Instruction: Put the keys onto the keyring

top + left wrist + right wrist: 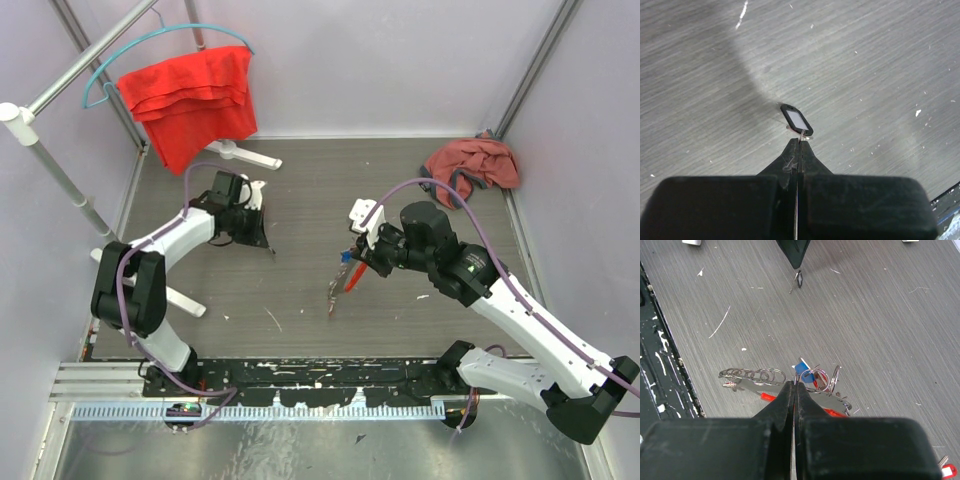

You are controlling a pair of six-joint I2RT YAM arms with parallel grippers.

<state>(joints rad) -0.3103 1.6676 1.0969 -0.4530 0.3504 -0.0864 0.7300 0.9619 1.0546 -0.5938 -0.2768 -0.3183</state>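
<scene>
1. The keyring (826, 379) hangs at the tips of my right gripper (794, 386), over the middle of the table (300, 200). Its wire loops bunch just right of my fingertips.
2. Its short chain (754, 374) of small rings stretches to the left of the fingertips. The red-orange tag (352, 275) hangs slanting down from the gripper in the top view.
3. 1 of the keys, the blue-headed key (801, 368), sits among the loops, right against my fingertips. I cannot tell whether it is threaded on the wire.
4. A red key head (947, 471) shows at the bottom right corner of the right wrist view, well apart from the bunch. A bit of that key's silver metal shows just above the head.
5. My right fingers are pressed together on the keyring bundle, with only a thin slit between them. Which strand they pinch is hidden.
6. My left gripper (799, 144) is closed tight on a thin wire that carries a black oblong tag (797, 121) with a pale window. It sits just above the table, across from the right gripper and well apart from it.
7. Farther out, a red cloth (190, 95) hangs on a hanger at the back left, and a pinkish cloth (475, 160) lies crumpled at the back right corner.
</scene>
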